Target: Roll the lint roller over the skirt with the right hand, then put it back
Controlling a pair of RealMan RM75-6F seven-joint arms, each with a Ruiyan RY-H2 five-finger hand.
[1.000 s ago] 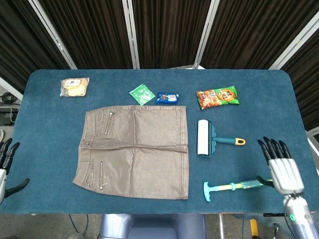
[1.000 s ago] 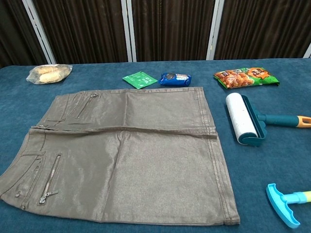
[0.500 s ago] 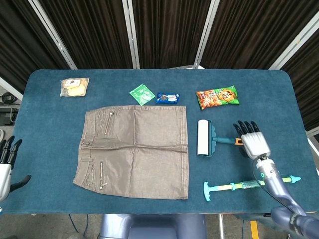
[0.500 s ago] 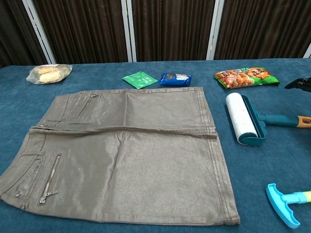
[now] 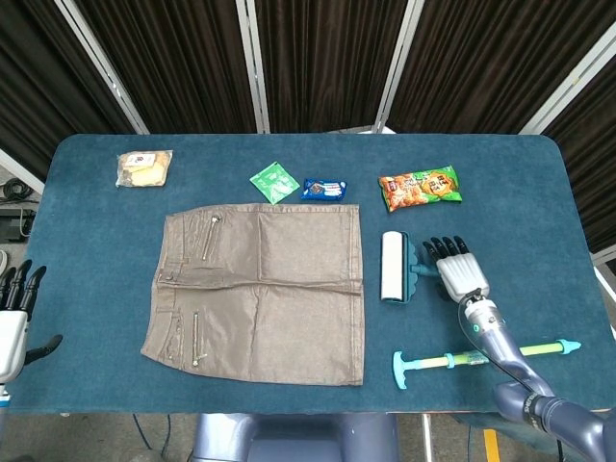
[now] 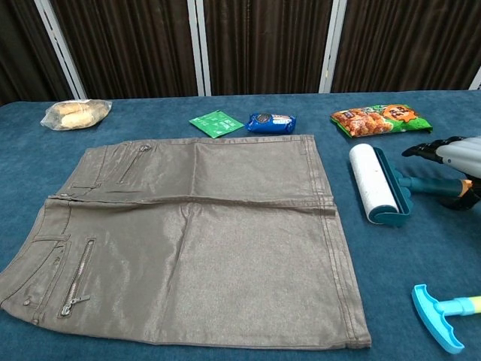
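The grey-brown skirt lies flat in the middle of the blue table. Just right of it lies the lint roller, a white roll in a teal frame, its handle pointing right. My right hand is down at that handle with fingers spread, thumb below it, and covers the handle's orange end. It does not grip the handle. My left hand is open at the table's left edge, holding nothing.
Along the far side lie an orange snack bag, a blue packet, a green packet and a bag of bread. A teal long-handled tool lies near the front right edge.
My right hand has moved from the front right corner forward and left, ending down at the lint roller's handle. The left hand has barely shifted.
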